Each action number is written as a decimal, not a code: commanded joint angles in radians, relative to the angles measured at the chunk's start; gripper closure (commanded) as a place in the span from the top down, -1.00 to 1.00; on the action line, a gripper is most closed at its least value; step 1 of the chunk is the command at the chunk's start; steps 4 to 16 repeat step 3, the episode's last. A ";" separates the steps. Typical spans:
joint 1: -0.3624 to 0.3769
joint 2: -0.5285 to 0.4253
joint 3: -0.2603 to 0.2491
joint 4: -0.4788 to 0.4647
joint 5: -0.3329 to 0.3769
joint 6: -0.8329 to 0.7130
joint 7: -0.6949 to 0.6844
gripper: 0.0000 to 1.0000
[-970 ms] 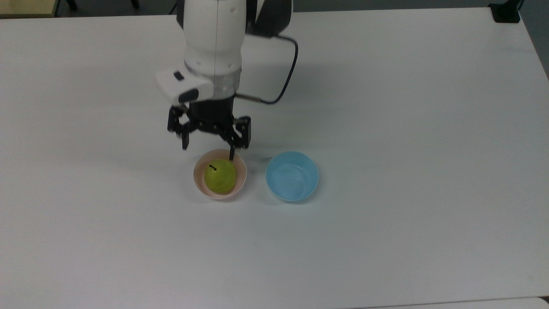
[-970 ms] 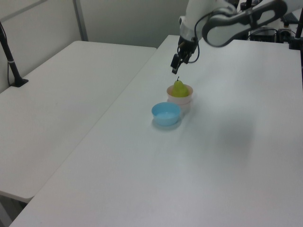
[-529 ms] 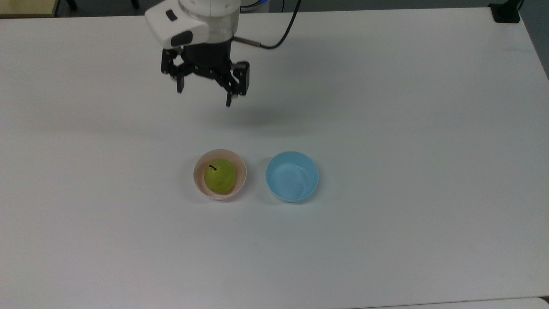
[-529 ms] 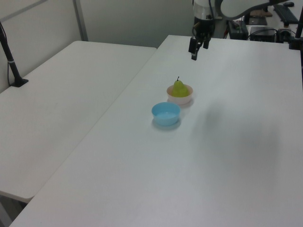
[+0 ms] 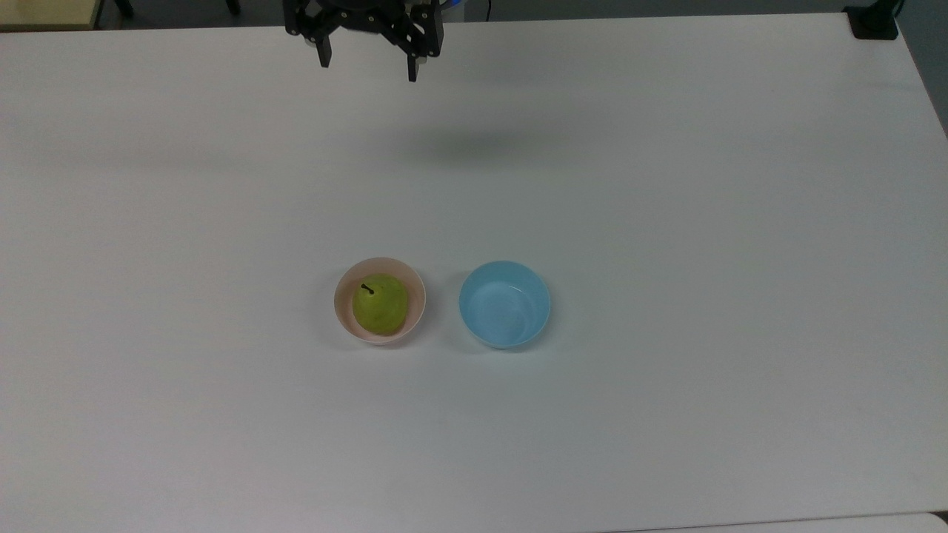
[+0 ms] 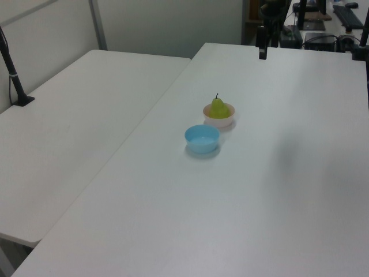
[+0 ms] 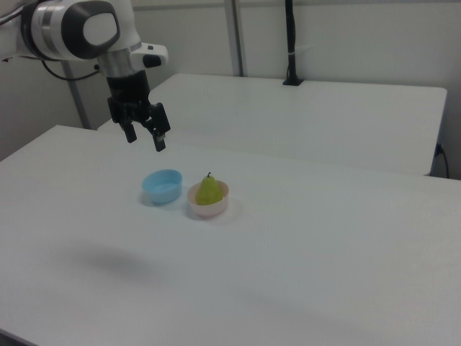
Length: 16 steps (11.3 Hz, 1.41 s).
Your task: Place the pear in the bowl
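- We see the pear point(image 5: 381, 303) sitting inside the pink bowl point(image 5: 344, 314), stem end up, with its short dark stem tilted toward the top view's left.
- In the left view the pear point(image 6: 217, 107) rises above the rim of the pink bowl point(image 6: 219, 121); in the right view the pear point(image 7: 209, 190) likewise stands proud of the bowl point(image 7: 208, 209).
- The light blue bowl point(image 5: 504, 303) stands just beside the pink one, on the top view's right, with a narrow strip of bare counter between them. We find nothing inside it.
- In the left view the blue bowl point(image 6: 202, 139) lies nearer the camera than the pink one; in the right view the blue bowl point(image 7: 161, 186) is on the right view's left of it.
- Both bowls rest on the white counter point(image 5: 666, 222), near the middle of its surface.
- The gripper point(image 5: 368, 66) hangs at the top edge of the top view, well apart from both bowls and raised off the counter.
- Its fingers point(image 5: 412, 68) are spread apart and hold nothing.
- In the right view the gripper point(image 7: 145, 138) points downward, above and to the right view's left of the blue bowl, fingers parted.
- A soft shadow point(image 5: 474, 144) lies on the counter between the gripper and the bowls in the top view.
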 commanded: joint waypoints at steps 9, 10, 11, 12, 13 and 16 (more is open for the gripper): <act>-0.005 -0.023 -0.010 -0.015 0.022 -0.018 -0.024 1.00; -0.005 -0.023 -0.010 -0.015 0.022 -0.018 -0.024 1.00; -0.005 -0.023 -0.010 -0.015 0.022 -0.018 -0.024 1.00; -0.005 -0.023 -0.010 -0.015 0.022 -0.018 -0.024 1.00; -0.005 -0.023 -0.010 -0.015 0.022 -0.018 -0.024 1.00; -0.005 -0.023 -0.010 -0.015 0.022 -0.018 -0.024 1.00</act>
